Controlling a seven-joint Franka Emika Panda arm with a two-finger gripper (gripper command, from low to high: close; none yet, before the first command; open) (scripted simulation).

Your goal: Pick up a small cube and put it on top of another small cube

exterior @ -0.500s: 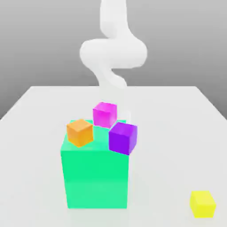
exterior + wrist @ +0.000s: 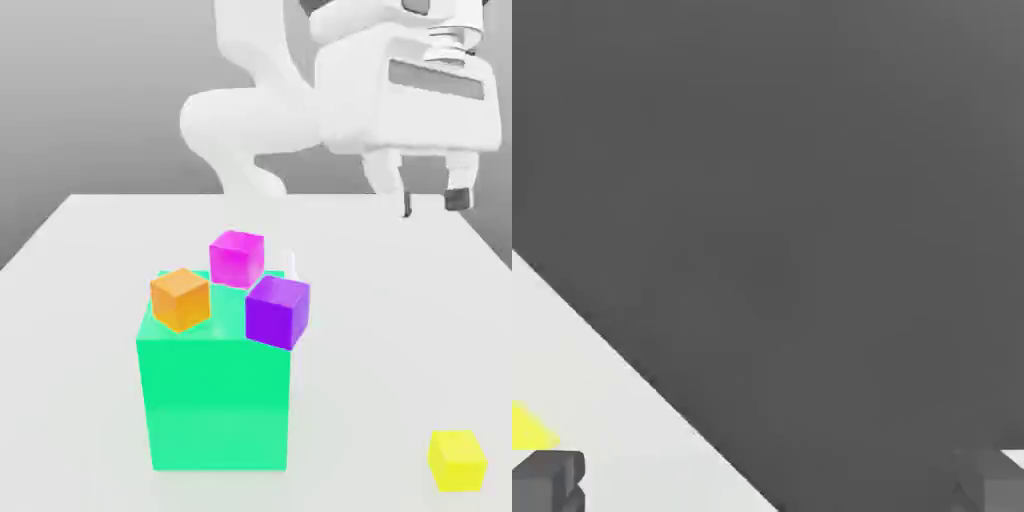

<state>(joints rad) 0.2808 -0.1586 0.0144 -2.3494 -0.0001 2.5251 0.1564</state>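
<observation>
Exterior view, with the large plain green block [image 2: 215, 400] taken as the clock's centre. The block stands on the flat white bench [image 2: 90, 330] and serves as a platform, not a container; nothing here encloses anything. Count of cubes: four small ones of equal size, one of each colour, plus the one large green block. Three small cubes sit on the block's top face: a plain orange cube [image 2: 181, 297] at its 10 o'clock corner, a plain magenta cube [image 2: 237, 257] at 12 o'clock, and a plain purple cube [image 2: 277, 310] at 2 o'clock, overhanging the near edge. The three stand close together but apart. The small plain bright yellow cube [image 2: 457, 459] lies alone on the bench at about 4 o'clock from the block, well apart from it and near the bench's front corner. One white robot arm [image 2: 270, 110] reaches in from 12 o'clock; its claw [image 2: 432, 200] hangs in the air at about 2 o'clock, above the bench, fingers spread wide and holding nothing. In the hand view the yellow cube [image 2: 527, 428] appears as a sliver just beside one dark fingertip [image 2: 547, 478].
</observation>
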